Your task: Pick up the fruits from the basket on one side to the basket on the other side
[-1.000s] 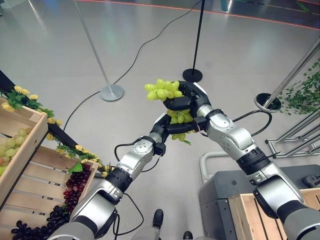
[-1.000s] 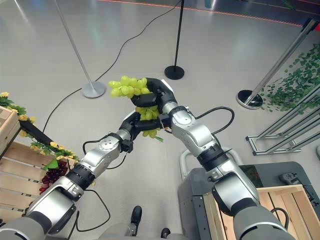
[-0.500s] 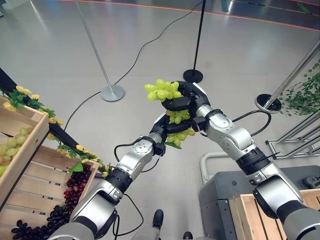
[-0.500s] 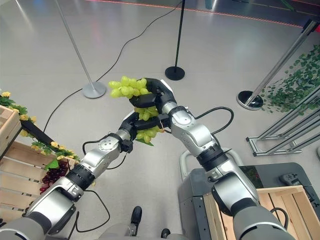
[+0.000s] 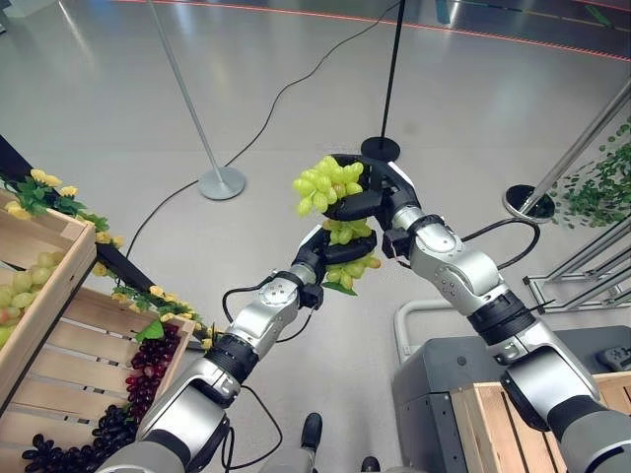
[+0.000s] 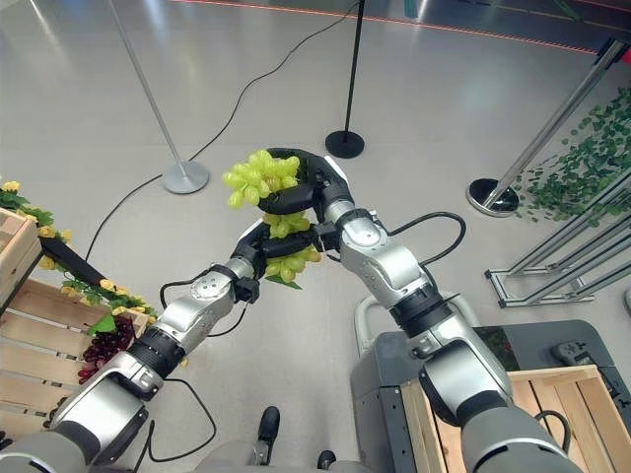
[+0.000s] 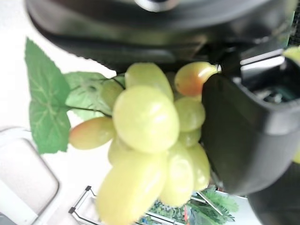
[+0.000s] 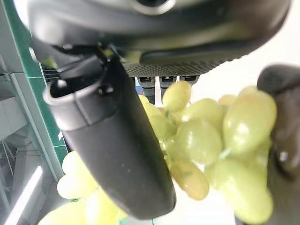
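Two stanchion posts (image 5: 219, 181) stand on the floor beyond the raised arms, a third (image 5: 527, 201) off to the right. The left hand (image 5: 315, 258) grips and the right hand (image 5: 367, 195) lets go of one bunch of green grapes (image 5: 330, 183), held up in mid-air between them. At the left, a wooden crate (image 5: 94, 365) holds dark grapes (image 5: 148, 370), and the crate above (image 5: 39, 286) holds green ones; another crate (image 5: 503, 419) sits at the lower right.

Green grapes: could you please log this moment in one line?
left hand: holds green grapes | right hand: lets them go | mid-air, between crates
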Tool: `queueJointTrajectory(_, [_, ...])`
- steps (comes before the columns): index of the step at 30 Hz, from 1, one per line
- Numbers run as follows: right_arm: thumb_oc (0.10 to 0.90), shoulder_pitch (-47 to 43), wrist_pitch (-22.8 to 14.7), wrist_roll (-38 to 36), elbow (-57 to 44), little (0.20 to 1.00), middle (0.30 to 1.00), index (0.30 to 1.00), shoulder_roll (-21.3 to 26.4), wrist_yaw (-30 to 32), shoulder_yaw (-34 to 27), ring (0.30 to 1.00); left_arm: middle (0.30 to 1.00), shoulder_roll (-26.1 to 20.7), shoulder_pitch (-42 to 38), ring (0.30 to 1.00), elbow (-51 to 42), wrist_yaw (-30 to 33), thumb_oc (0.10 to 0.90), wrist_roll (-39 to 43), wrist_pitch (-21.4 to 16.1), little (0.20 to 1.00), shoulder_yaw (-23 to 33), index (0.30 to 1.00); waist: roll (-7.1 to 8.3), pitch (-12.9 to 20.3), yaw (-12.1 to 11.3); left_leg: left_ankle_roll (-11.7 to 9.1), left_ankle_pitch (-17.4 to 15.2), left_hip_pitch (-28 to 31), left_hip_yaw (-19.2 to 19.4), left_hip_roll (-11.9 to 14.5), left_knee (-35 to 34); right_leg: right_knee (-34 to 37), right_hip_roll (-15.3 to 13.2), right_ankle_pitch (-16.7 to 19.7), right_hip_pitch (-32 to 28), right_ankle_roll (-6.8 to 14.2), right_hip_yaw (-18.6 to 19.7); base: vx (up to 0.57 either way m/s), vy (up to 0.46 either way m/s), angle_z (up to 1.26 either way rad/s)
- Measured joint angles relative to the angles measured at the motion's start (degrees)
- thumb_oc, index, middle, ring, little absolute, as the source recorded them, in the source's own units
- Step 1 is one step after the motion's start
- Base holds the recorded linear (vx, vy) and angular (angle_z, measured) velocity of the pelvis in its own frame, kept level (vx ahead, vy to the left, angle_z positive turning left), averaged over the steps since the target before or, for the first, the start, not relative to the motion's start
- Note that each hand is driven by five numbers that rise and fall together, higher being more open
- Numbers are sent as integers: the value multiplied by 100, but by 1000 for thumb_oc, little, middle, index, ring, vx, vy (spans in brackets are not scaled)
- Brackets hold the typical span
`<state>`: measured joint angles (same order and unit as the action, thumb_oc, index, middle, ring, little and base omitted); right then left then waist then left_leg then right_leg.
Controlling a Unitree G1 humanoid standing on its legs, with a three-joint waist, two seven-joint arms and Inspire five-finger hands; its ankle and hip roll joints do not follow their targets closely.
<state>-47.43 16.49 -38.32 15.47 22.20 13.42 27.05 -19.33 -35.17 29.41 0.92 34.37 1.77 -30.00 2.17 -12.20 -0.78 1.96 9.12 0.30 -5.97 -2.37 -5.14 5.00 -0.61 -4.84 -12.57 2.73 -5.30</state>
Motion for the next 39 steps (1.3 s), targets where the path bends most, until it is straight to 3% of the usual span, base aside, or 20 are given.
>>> queueJointTrajectory(12, [800,532,-129,30,82,900,900,900,322,154,-642,900,300,-187,491,300,-16,-12,400,-73,-9,300,202,300,1,0,22,13,-10,4,12,-1,-1,0,-6,0,0,0,8,0,0,0])
queueJointTrajectory(25, [800,1025,-140,-39,297,900,900,900,560,-60,-877,900,300,-354,572,300,-13,-15,400,-90,-18,300,577,300,4,-1,144,13,-10,10,19,-1,-1,0,-8,0,-3,0,11,0,0,0])
queueJointTrajectory(31, [800,1223,-517,-62,299,900,900,900,524,-125,-963,900,300,-336,767,300,-20,-24,400,-84,-152,300,594,300,4,-1,151,16,-12,20,21,-1,-1,0,-9,0,-12,0,11,0,0,0])
queueJointTrajectory(39, [800,2131,-822,-34,208,900,900,900,360,-181,-1339,900,300,-151,1745,300,-167,-37,400,-42,-267,300,1009,300,6,1,104,26,-25,19,16,-4,-38,1,-9,0,-19,1,3,5,-12,0])
